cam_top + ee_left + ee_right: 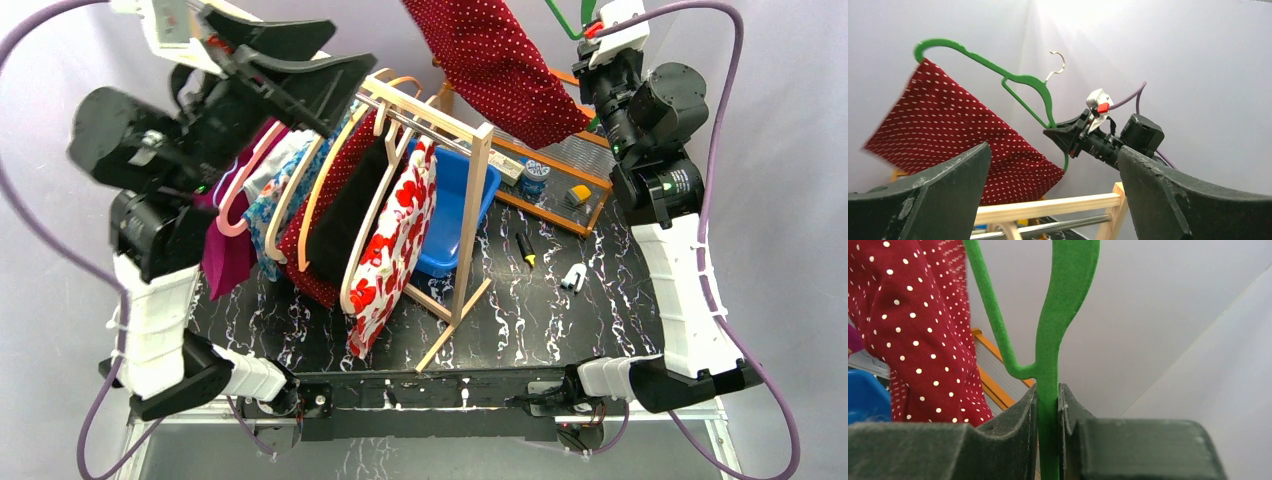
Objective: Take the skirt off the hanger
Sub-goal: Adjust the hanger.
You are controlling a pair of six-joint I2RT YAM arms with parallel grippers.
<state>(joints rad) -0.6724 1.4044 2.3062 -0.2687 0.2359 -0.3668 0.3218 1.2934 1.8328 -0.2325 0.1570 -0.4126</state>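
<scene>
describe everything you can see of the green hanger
The green hanger is thin, with a fuzzy-looking surface and a silver metal hook. It is held up in the air, tilted, clear of the wooden rack, with one arm pinched between the right fingers. The red dotted skirt hangs from both ends of the hanger.

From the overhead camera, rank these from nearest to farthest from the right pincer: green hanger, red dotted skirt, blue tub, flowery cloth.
1. Green hanger: clamped in the right pincer.
2. Red dotted skirt: draped on that hanger, leftward.
3. Blue tub: down on the table, by the wooden rack.
4. Flowery cloth: hanging at the rack's near end.
</scene>
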